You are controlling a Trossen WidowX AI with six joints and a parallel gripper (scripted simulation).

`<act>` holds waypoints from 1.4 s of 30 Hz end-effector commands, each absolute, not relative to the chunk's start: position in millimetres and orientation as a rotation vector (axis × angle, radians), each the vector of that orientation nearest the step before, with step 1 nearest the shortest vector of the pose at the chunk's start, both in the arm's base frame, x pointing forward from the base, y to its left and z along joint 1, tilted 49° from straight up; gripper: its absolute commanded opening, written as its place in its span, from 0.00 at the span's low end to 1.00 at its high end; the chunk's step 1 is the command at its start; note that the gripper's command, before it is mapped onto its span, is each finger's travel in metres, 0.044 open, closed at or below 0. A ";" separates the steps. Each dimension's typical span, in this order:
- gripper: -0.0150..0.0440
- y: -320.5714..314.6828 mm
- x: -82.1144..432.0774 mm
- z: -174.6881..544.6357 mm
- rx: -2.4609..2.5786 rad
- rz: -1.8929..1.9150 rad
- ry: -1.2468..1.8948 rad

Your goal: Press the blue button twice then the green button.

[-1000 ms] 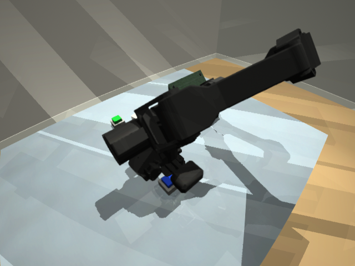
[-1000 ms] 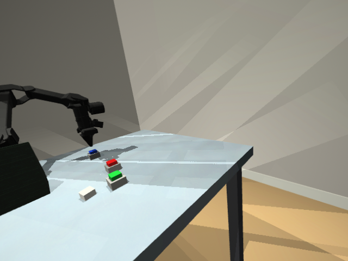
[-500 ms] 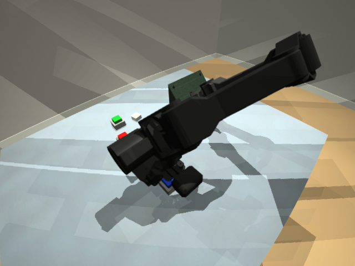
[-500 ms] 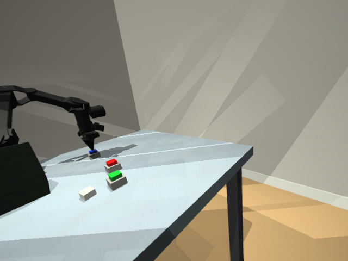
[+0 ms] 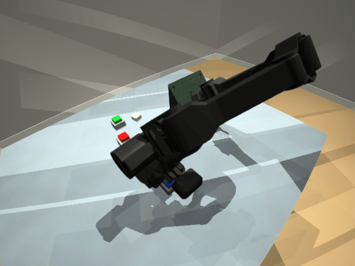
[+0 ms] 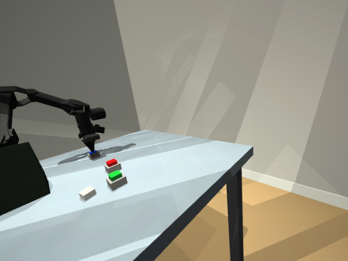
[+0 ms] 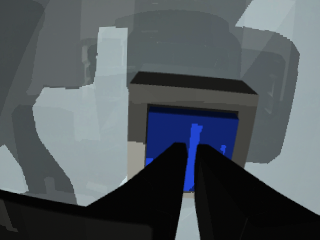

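The blue button (image 5: 167, 183) (image 6: 92, 152) (image 7: 170, 130) sits in a grey housing. In the wrist view its cap lies low in the housing, close to the rim. My gripper (image 6: 93, 151) (image 7: 190, 155) is shut and empty, pointing down, with its fingertips on the blue cap. In the top view the arm hides the fingertips and part of the blue button. The green button (image 5: 116, 118) (image 6: 115, 175) stands raised in its own housing, away from the gripper.
The red button (image 5: 123, 136) (image 6: 111, 162) stands between the blue and green buttons. A white block (image 5: 136, 116) (image 6: 87, 192) lies near the green button. A dark green box-like object (image 5: 183, 88) (image 6: 22, 179) stands beyond the white block, near the arm.
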State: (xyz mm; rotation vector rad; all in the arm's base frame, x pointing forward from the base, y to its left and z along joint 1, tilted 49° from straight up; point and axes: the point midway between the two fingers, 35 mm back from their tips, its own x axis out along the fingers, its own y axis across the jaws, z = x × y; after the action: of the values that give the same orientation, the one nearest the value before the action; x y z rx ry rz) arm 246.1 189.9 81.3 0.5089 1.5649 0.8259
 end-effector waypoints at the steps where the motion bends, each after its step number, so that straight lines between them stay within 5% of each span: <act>1: 0.29 190.3 245.7 81.0 0.515 0.824 1.569; 27: 0.29 119.1 264.3 141.2 0.511 0.818 1.571; 42: 0.29 -55.9 329.9 -30.5 0.476 0.748 1.580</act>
State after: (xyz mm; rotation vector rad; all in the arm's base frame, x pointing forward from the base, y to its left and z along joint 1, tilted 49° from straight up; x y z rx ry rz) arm 333.4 -20.6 7.1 0.4755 1.5732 0.7463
